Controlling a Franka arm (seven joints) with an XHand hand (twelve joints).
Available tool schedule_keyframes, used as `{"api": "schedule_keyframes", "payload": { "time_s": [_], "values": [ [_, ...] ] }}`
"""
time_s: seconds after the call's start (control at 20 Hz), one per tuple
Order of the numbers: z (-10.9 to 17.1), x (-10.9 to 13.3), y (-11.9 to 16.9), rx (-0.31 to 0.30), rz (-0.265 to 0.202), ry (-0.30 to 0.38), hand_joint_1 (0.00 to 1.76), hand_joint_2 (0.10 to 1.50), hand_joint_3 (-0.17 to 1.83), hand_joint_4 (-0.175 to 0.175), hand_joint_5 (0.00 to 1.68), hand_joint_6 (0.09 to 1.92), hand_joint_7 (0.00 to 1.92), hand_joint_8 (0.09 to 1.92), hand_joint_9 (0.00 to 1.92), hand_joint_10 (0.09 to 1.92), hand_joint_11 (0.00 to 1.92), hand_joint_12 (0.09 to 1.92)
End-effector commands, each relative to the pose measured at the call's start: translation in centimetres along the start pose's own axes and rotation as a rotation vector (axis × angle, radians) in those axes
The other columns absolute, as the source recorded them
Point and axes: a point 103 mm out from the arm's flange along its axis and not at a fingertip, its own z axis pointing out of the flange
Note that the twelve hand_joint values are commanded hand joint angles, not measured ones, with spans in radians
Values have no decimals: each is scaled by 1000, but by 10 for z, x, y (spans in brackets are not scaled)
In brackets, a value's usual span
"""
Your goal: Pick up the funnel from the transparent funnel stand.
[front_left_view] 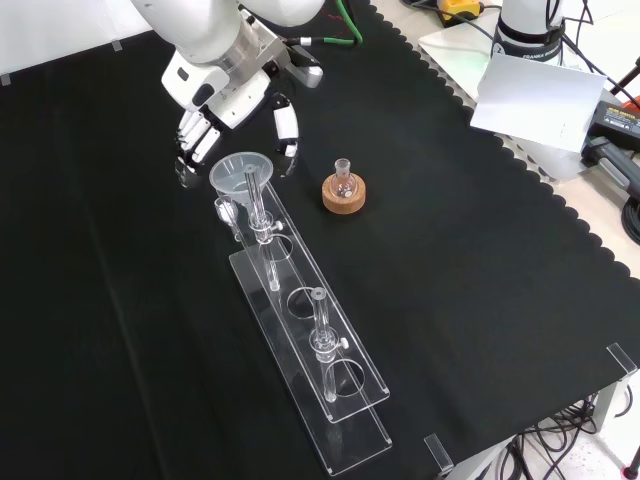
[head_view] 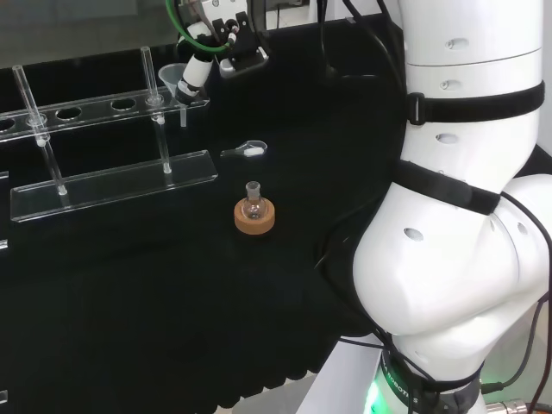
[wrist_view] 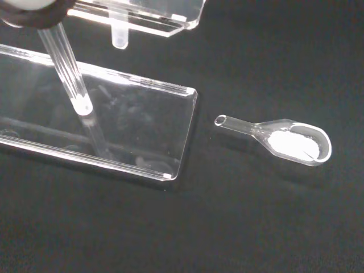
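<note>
Funnel [front_left_view: 241,172] upright in stand [front_left_view: 300,330], mouth up, stem down; fingers [front_left_view: 287,122] uncurled around it, not grasping.

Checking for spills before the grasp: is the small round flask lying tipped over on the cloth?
No. In the front view the flask stands upright, neck up, in its cork ring.

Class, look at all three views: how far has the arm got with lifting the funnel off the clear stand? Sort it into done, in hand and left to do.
Done: the hand has reached the stand's end, just behind the funnel in the front view.
In hand: its fingers hang either side of the funnel's rim, none visibly curled round it.
Left: grasp it and lift it out; the funnel sits in its hole, untouched.
</note>
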Motion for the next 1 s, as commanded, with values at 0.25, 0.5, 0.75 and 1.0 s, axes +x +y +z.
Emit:
{"api": "schedule_keyframes", "payload": {
  "time_s": [0.25,0.5,0.75,1.0],
  "values": [
    [-4,29,9,-18,5,-2,672,607,487,-24,141,87,2,716,258,813,391,1389],
    [-2,10,7,-16,-18,20,669,607,494,-25,142,87,2,720,264,808,393,1388],
    [1,-2,6,-6,3,1,666,605,503,-30,158,87,13,727,296,797,395,1388],
    [1,2,7,-11,3,-9,663,603,524,-42,220,87,90,742,402,743,402,1379]
  ]
}}
